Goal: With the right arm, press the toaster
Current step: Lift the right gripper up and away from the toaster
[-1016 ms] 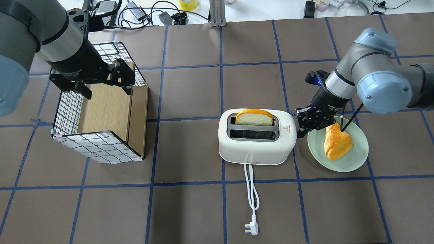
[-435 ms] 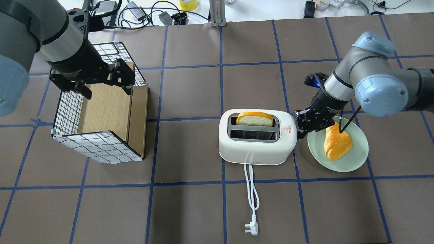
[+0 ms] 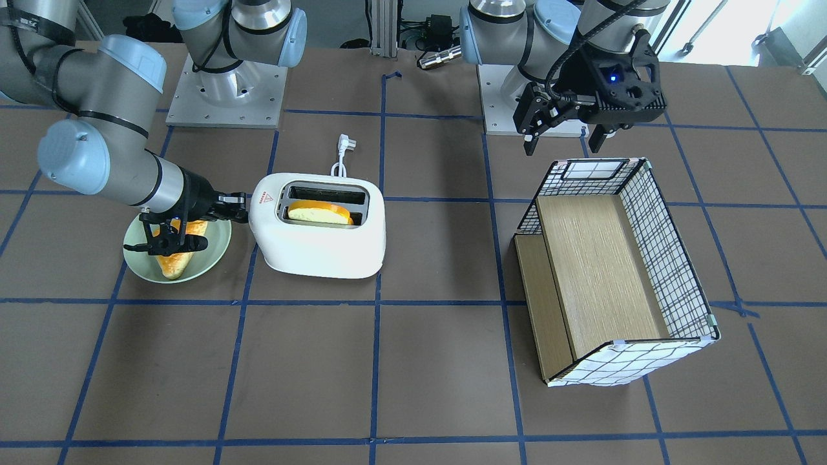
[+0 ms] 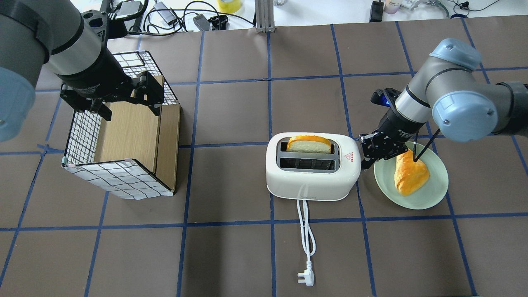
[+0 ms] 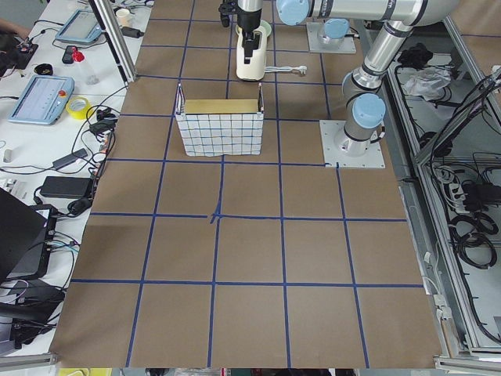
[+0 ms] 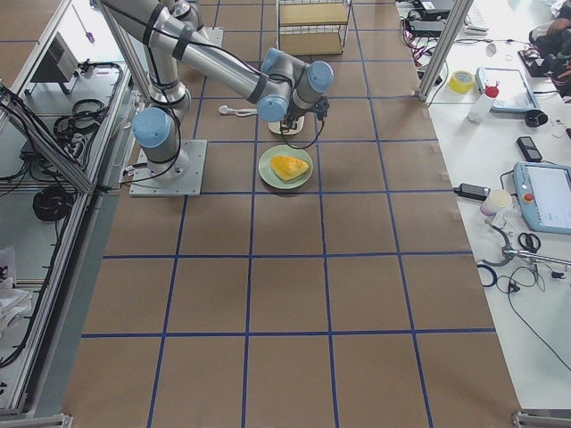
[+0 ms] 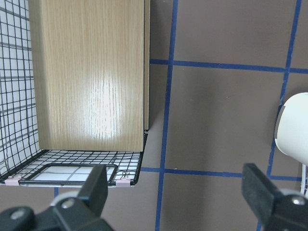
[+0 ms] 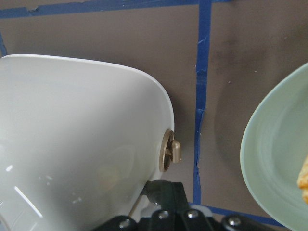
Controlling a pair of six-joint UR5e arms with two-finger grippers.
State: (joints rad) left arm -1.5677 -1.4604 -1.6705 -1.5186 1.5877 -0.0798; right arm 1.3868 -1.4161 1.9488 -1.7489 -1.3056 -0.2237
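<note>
A: What takes up the most room on the table [image 4: 231, 255]?

B: The wire basket [image 4: 123, 181], on the robot's left, with a checked liner and wooden panels inside. The left gripper [image 3: 563, 139] hangs above it, its 2 fingers wide apart and holding nothing.

A: And the toaster [image 4: 309, 183]?

B: It stands upright near the table's middle, well apart from the basket and just beside the green plate [image 4: 429, 194] on the robot's right. It has 2 slots, and 1 bread slice [image 4: 309, 144] stands in the slot farther from the robot. Its white cord [image 4: 305, 231] runs toward the robot and ends in a plug [image 4: 306, 278] lying flat.

A: The plate?

B: It carries 1 bread wedge [image 4: 410, 175]. The right arm [image 4: 458, 111] reaches low across its rim.

A: Its fingers?

B: The right gripper [image 8: 163, 190] has them drawn together, clamping nothing. The tip sits against the toaster's plate-side end, just beside a small beige knob [image 8: 174, 151]. I cannot tell whether it touches the knob.
</note>
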